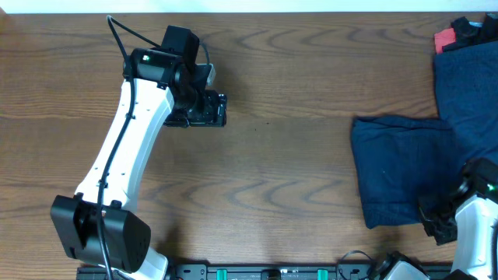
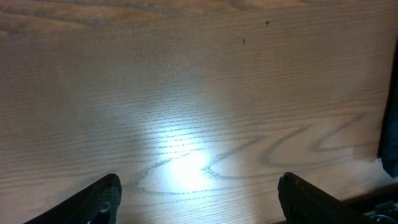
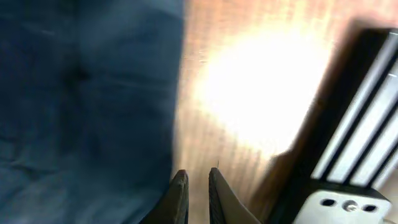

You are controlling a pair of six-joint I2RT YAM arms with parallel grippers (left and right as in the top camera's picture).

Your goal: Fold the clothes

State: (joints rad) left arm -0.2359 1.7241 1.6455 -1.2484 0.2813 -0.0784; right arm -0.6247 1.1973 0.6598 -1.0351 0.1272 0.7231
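A dark blue garment (image 1: 401, 167) lies spread on the right side of the wooden table and runs up toward the far right corner. In the right wrist view it fills the left half (image 3: 87, 93). My right gripper (image 1: 437, 222) is at the garment's near right edge. Its fingers (image 3: 198, 186) are nearly together with only bare wood showing between them, right beside the cloth's edge. My left gripper (image 1: 222, 110) hovers over bare table at the upper left, far from the garment. Its fingers (image 2: 199, 196) are wide apart and empty.
More dark clothing with a red piece (image 1: 447, 37) lies at the far right corner. A black rail (image 1: 280, 272) runs along the table's front edge and shows in the right wrist view (image 3: 348, 124). The garment's edge shows at the right of the left wrist view (image 2: 392, 118).
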